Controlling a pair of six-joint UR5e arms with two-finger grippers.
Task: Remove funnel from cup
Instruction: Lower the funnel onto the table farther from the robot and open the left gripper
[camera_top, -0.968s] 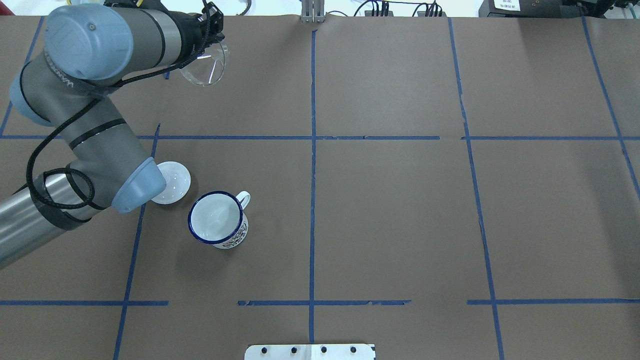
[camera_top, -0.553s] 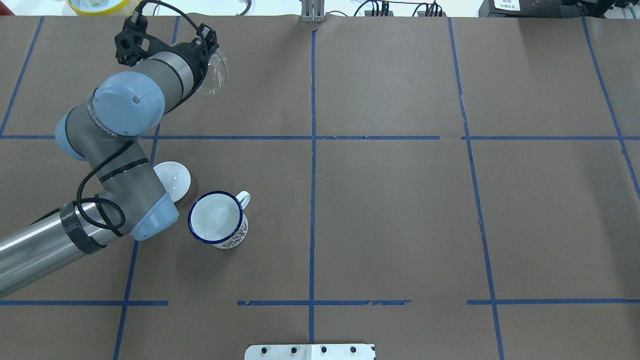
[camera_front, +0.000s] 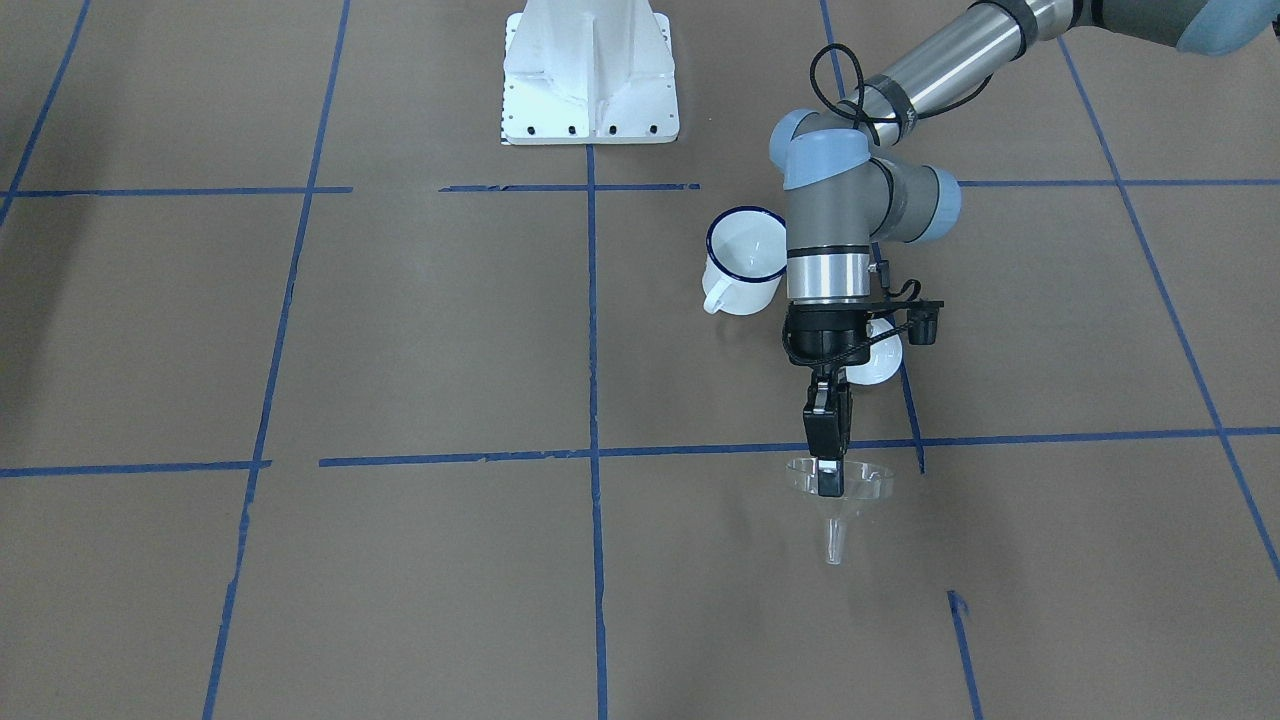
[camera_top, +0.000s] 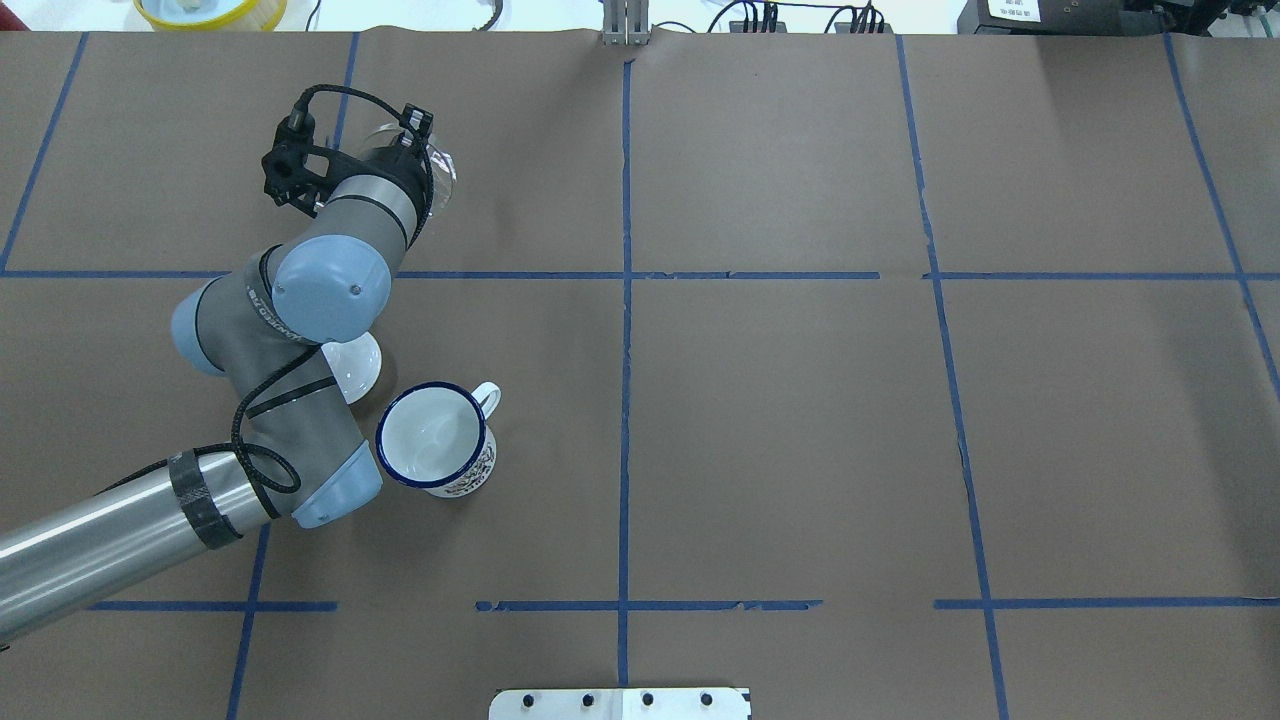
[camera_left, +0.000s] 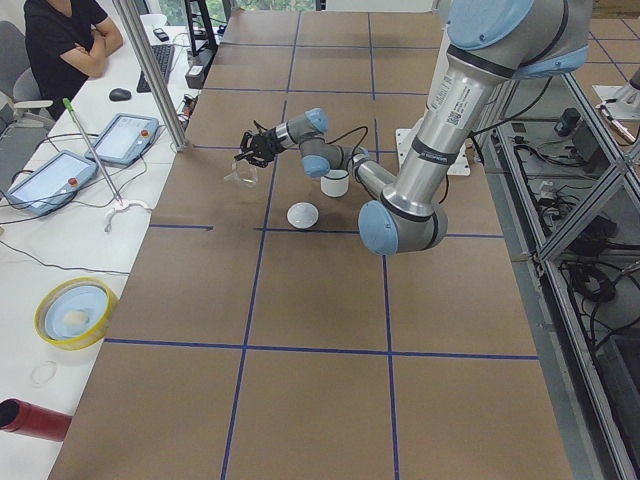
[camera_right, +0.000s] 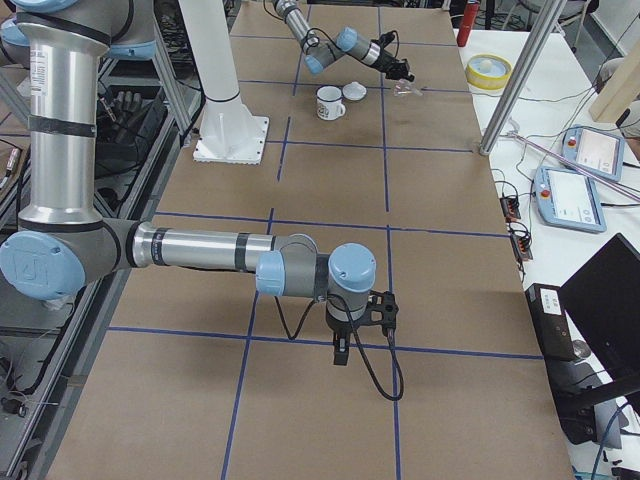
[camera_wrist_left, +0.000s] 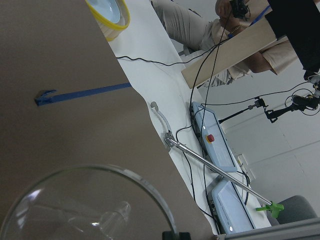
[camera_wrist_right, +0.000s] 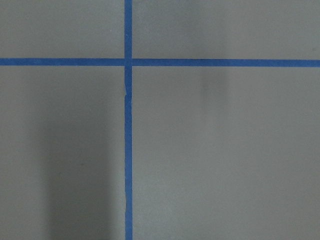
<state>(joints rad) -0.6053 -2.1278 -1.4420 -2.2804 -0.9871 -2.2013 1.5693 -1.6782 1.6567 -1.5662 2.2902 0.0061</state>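
Funnel (camera_front: 862, 483), clear plastic cone, in left hand (camera_front: 828, 482)

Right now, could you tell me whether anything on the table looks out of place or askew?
Nothing stands out. The small clear plastic funnel hangs spout-down in the left end effector; the white enamel mug stands upright and empty, with the round white bowl beside it.

Left arm (camera_top: 100, 540) reaches toward the table's far edge, left half, wrist bent down. Left gripper (camera_front: 829, 478) is tilted, fingers pinched on the funnel (camera_front: 868, 480) rim. Right arm (camera_right: 200, 248) is low near the right end, right gripper (camera_right: 341, 352) pointing straight down, jaw state unreadable.
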